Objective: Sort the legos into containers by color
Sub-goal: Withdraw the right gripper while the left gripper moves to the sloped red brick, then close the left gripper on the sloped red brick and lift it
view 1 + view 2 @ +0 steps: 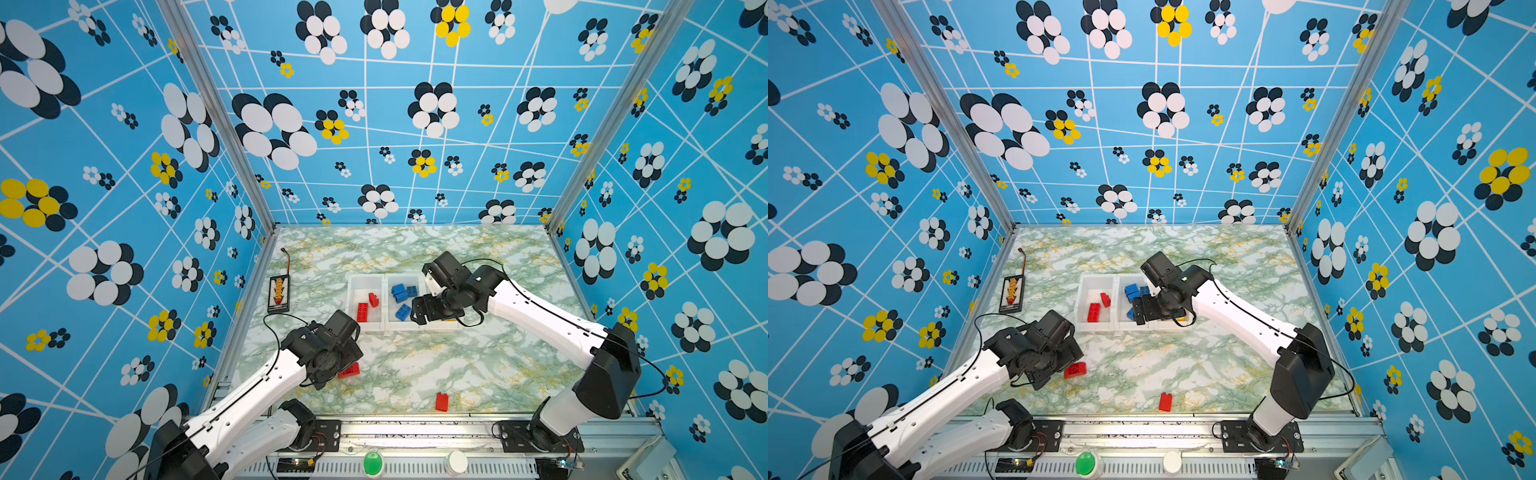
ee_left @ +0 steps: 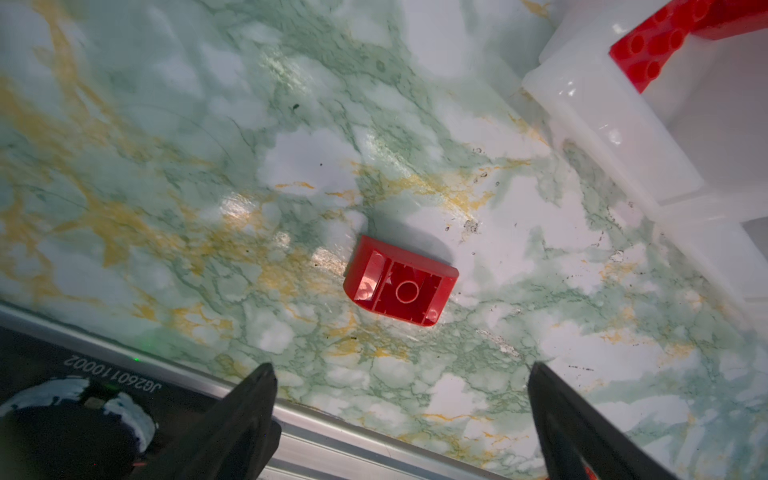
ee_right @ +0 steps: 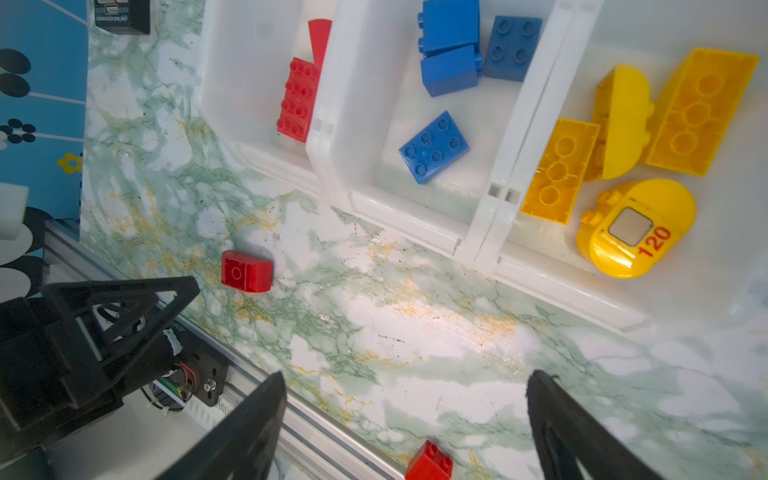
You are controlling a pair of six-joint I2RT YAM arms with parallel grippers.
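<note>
Three white containers stand in a row: the left one [image 1: 363, 284] holds red legos [image 1: 362, 311], the middle one [image 1: 395, 325] blue legos [image 1: 402, 311]. In the right wrist view the third container [image 3: 706, 270] holds several yellow legos [image 3: 623, 124]. A rounded red lego [image 1: 349, 370] [image 2: 401, 280] lies upside down on the table, just beyond my open, empty left gripper [image 2: 401, 368]. A small red lego [image 1: 441, 402] [image 3: 430, 461] sits near the front edge. My right gripper [image 3: 407, 374] hangs open and empty above the containers' front edge [image 1: 420, 311].
A black-framed board with orange parts [image 1: 279, 294] and a wire lies at the table's left edge. An aluminium rail [image 1: 415, 428] runs along the front, with a green button [image 1: 372, 462] and a white knob [image 1: 456, 461] below. Patterned walls enclose three sides.
</note>
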